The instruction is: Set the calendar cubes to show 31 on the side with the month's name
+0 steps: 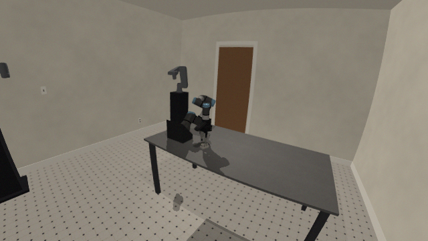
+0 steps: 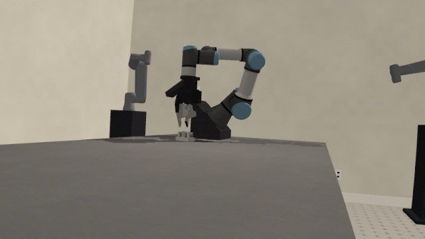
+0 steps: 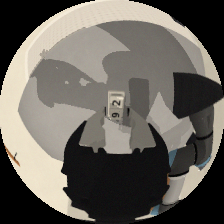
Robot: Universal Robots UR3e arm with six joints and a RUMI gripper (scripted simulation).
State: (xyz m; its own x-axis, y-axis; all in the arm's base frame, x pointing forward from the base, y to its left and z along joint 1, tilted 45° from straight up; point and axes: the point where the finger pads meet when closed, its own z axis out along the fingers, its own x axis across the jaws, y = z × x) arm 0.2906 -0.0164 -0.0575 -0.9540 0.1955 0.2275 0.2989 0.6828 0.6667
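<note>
Your calendar (image 3: 116, 107) sits on the table (image 2: 199, 186) just in front of the arm's dark base (image 2: 212, 131), and in the wrist view it lies at 12 o'clock from the gripper (image 3: 119, 131), straight ahead along the line between the fingers. Its two cubes run one behind the other along that 12-to-6 line, top faces reading 2 on the far cube and what looks like 9 on the near one; from the exterior view the front seems to read 31, though it is too small to be sure. The gripper (image 2: 184, 123) hangs directly above the calendar (image 2: 185, 136), apart from it, with nothing between the fingers, which stand partly closed and a little apart. The arm is folded: upper link rising from the base, forearm running level, wrist dropping straight down, fingers pointing at the table. You would likely need to descend vertically for any regrasp.
</note>
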